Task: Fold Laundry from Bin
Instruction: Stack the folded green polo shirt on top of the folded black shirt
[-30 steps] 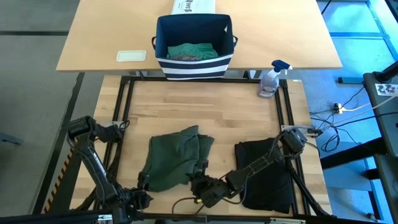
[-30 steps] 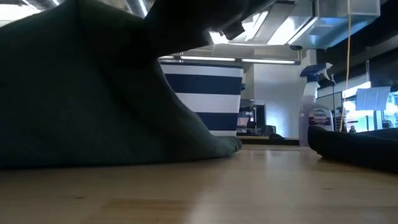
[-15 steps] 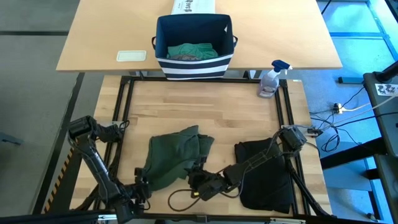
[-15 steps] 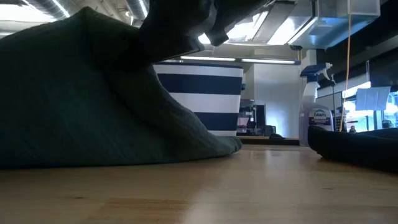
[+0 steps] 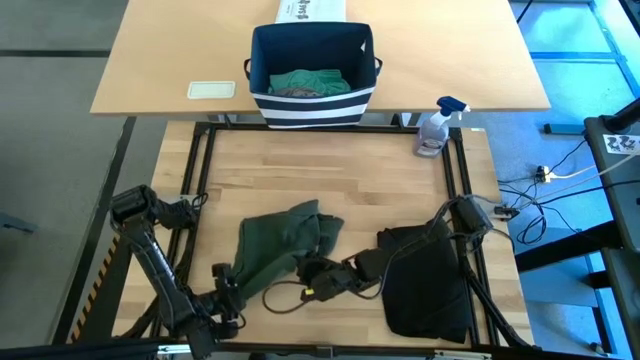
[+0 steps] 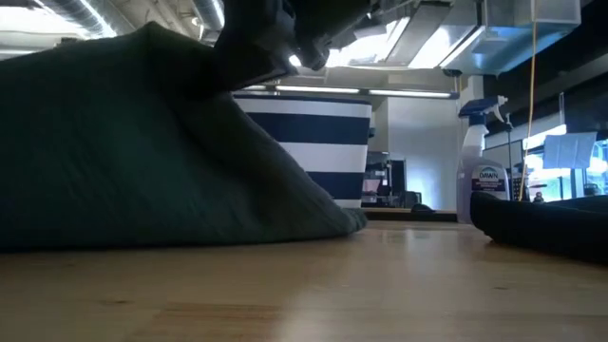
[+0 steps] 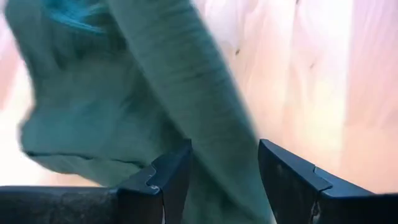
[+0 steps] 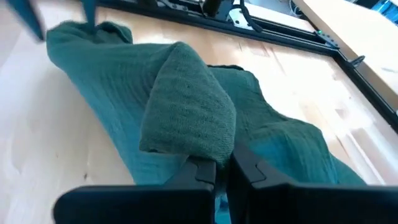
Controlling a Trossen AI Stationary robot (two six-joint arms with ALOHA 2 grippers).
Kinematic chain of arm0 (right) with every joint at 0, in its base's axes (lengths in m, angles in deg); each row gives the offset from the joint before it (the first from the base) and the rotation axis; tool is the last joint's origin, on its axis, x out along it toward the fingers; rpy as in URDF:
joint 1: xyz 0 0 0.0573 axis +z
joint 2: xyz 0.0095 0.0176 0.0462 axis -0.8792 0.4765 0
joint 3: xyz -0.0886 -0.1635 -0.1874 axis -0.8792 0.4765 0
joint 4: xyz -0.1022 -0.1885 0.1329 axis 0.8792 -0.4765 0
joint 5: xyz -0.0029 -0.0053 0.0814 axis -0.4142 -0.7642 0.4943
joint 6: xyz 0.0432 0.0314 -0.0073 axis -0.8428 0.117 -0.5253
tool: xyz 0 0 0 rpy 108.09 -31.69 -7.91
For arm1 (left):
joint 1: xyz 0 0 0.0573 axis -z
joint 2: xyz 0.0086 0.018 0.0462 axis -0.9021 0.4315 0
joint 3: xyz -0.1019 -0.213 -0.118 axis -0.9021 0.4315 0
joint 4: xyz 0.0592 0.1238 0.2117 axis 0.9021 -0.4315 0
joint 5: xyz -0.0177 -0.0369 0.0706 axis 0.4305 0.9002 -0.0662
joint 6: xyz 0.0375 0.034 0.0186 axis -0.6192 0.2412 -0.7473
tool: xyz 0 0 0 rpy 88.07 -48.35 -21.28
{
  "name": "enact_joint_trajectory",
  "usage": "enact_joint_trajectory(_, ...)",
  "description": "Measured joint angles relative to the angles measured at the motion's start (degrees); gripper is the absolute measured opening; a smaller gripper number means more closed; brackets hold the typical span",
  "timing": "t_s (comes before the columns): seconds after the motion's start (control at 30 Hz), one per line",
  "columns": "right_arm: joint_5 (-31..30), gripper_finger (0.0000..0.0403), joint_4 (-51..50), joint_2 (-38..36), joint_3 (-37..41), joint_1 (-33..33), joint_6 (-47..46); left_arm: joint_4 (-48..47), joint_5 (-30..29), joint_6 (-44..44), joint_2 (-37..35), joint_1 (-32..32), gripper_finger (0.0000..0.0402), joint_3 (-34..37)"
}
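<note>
Laundry, high view: green garment (image 5: 280, 248) crumpled on near table (image 5: 330, 180), black garment (image 5: 430, 280) just right of it, more cloth in bin (image 5: 312, 75) on far table. Right gripper (image 5: 318, 280) at green garment's near edge; left gripper (image 5: 228, 290) at its left corner, fingers hard to make out.

Low view: green heap fills left, hiding much of bin; bottle (image 6: 486, 152) right.

Left wrist: fingers (image 7: 168, 177) apart, cloth between (grip unclear).

Right wrist: right gripper clamped on green fold.

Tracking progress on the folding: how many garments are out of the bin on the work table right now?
2: a dark green garment near the table's front middle, gripped by the right gripper, and a black garment to its right. More laundry sits in the bin, some possibly hidden.
</note>
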Motion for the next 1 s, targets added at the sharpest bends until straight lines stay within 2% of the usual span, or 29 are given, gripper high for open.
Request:
enact_joint_trajectory(0.2, 1.84, 0.0007, -0.59, -0.19, -0.02, -1.73, -0.93, 5.74, 2.06, 2.03, 0.00, -1.25, 0.0179, -0.26)
enact_joint_trajectory(0.5, 3.05, 0.0007, -0.19, -0.18, -0.02, -2.20, -0.94, 0.06, 5.59, 11.72, 0.44, -2.64, 0.0179, -0.31)
enact_joint_trajectory(0.7, 3.04, 0.0007, -0.21, -0.17, -0.02, -2.15, -0.92, -0.50, 6.81, 11.78, 0.42, -3.89, 0.0179, -0.31)
enact_joint_trajectory(1.0, 3.40, 0.0007, -0.23, -0.17, -0.02, -2.49, -0.87, 3.73, 7.23, 10.72, 0.42, -4.22, 0.0179, -0.28)
